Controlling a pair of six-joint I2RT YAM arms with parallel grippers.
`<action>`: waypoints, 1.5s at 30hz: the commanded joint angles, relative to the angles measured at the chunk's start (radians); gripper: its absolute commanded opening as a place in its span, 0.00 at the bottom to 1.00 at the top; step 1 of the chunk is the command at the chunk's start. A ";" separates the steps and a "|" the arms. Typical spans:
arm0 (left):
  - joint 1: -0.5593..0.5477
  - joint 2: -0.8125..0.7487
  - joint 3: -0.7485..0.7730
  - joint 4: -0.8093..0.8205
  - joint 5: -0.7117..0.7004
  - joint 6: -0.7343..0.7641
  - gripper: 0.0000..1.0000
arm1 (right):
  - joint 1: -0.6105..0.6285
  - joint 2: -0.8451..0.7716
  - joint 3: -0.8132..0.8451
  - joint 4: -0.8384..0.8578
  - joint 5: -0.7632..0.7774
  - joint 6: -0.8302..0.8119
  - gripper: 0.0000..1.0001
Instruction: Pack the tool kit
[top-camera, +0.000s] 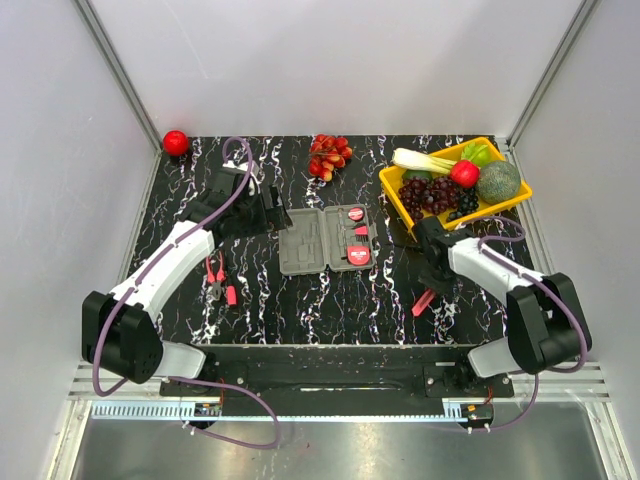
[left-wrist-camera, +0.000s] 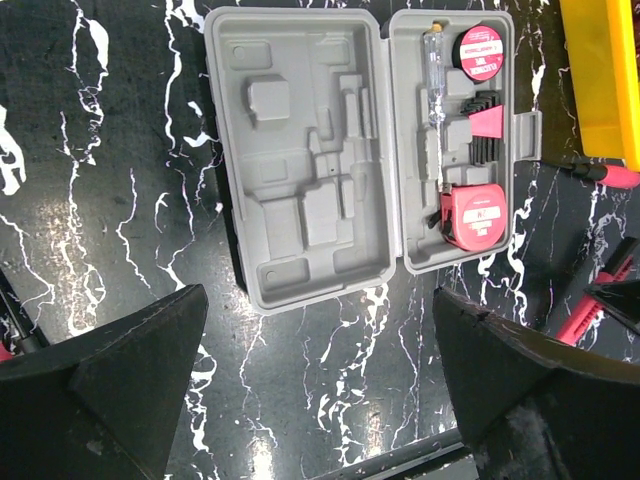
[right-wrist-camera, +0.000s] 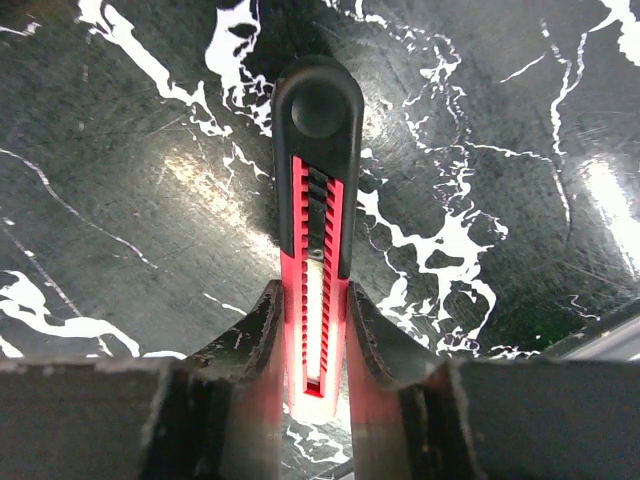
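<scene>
Black, white-veined table (top-camera: 330, 310) filled the top view between pale walls. The grey case (top-camera: 326, 238) lay open at its middle, the two halves side by side and the hinge line running near to far. The left gripper (top-camera: 275, 212) hung just left of it. The pliers (top-camera: 217, 278) lay nearer, beside the left arm. To the right, below the yellow tray (top-camera: 392, 192), the right gripper (top-camera: 431, 283) held the knife (top-camera: 423, 302), its long axis slanting toward the near left.

From the left wrist, the case (left-wrist-camera: 300, 150) showed an empty left half. The right half held a screwdriver (left-wrist-camera: 435, 75), a round red disc (left-wrist-camera: 482, 52) and a tape measure (left-wrist-camera: 475, 215). The left gripper (left-wrist-camera: 320, 385) was spread wide – fingers (left-wrist-camera: 130, 370) far apart, gripping nothing.

From the right wrist, the knife (right-wrist-camera: 318, 200) ran straight away from the camera, rounded black end farthest. The right gripper (right-wrist-camera: 312, 300) was clamped on its red body – whether it touched the table could not be told.
</scene>
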 joint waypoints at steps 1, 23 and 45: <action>0.017 -0.014 0.044 -0.007 -0.033 0.047 0.99 | -0.006 -0.087 0.087 -0.094 0.084 0.021 0.04; 0.083 0.084 0.104 -0.024 -0.008 0.035 0.99 | 0.250 0.359 0.742 0.205 -0.232 -0.475 0.02; 0.095 0.179 0.149 -0.020 0.056 0.020 0.98 | 0.251 0.741 1.012 0.059 -0.364 -0.545 0.01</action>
